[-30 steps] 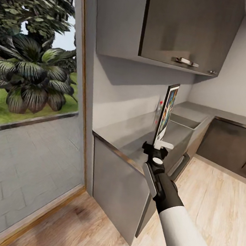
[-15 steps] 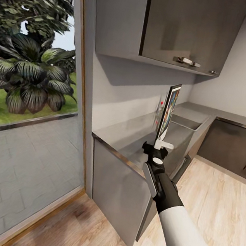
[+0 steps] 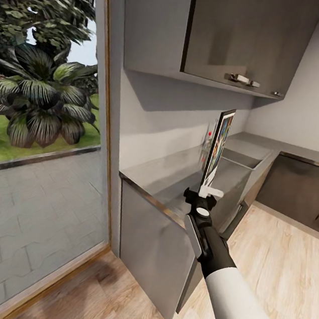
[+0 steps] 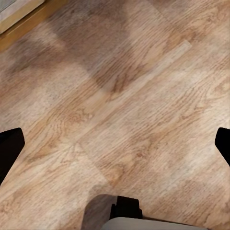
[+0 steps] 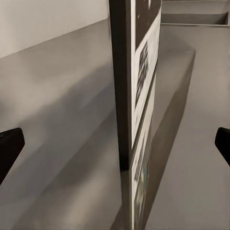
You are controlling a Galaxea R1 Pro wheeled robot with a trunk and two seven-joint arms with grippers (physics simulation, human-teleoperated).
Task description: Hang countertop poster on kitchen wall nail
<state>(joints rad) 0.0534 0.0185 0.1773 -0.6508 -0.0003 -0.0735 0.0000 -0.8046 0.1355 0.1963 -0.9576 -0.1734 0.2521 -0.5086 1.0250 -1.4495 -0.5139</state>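
My right gripper point(image 3: 211, 191) is open in front of the poster point(image 3: 218, 144), which stands upright on the kitchen countertop point(image 3: 177, 175). Pickup is not done yet; next I must grasp the poster. My left gripper's fingertips point(image 4: 9, 149) are spread. No lettering is legible.

Wood floor point(image 3: 275, 277), glass wall point(image 3: 37, 127)
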